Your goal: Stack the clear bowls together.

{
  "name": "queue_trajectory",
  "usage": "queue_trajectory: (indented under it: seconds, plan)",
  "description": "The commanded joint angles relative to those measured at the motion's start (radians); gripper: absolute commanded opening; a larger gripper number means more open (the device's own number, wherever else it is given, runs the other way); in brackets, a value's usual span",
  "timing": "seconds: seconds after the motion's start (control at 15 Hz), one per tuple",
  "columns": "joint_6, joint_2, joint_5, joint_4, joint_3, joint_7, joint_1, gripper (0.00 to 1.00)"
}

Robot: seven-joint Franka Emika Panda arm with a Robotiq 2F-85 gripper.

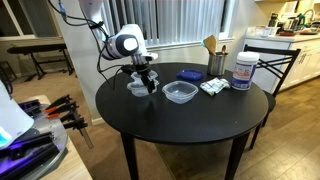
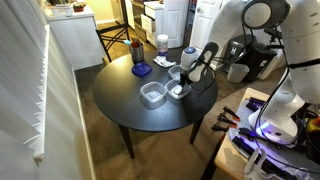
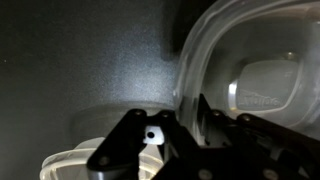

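Black and round, the counter [image 1: 185, 122] carries everything, and the white arm [image 1: 127, 44] leans over its edge. A dark chair [image 1: 272, 60] stands behind the counter in an exterior view.

A white tub [image 1: 243, 70] wears a blue label, but we cannot read its writing at this size. A flat blue square [image 1: 188, 74] lies near it, and a holder of wooden utensils [image 1: 213, 55] stands just behind that.

The lone bowl [image 1: 180, 92], clear plastic, sits upright by itself near the middle of the counter; we find it in both exterior views [image 2: 152, 94].

The tool [image 1: 148, 84] hangs low at a bowl's rim. In one exterior view the clear plastic under it merges into one patch [image 2: 178, 92], and we cannot separate the bowls there.

The other exterior view splits them, and so does the wrist view. The gripped bowl [image 3: 250, 60] fills the right side, its rounded wall running down between the dark fingers [image 3: 128, 140]. The tool [image 3: 175, 120] is narrowed onto that wall, one finger on each side. Some raised lettering shows on the bowl's base, too blurred for us to read. The rim of the lower bowl [image 3: 70, 165] shows at the bottom left, beneath the tool and beside the gripped one; whether they touch we cannot tell.
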Motion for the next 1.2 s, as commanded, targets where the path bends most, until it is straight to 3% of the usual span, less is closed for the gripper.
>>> queue_trajectory:
  seconds: [0.0,0.13,0.67,1.13]
  plan:
    - [0.002,-0.058,0.030,-0.050,-0.012,-0.056,0.012,0.04]
    - [-0.005,-0.082,0.027,-0.058,-0.019,-0.061,0.011,0.04]
    - [-0.065,-0.199,0.039,-0.065,0.037,-0.159,-0.103,0.04]
    - [-0.088,-0.206,0.007,-0.007,-0.040,-0.106,-0.106,0.04]
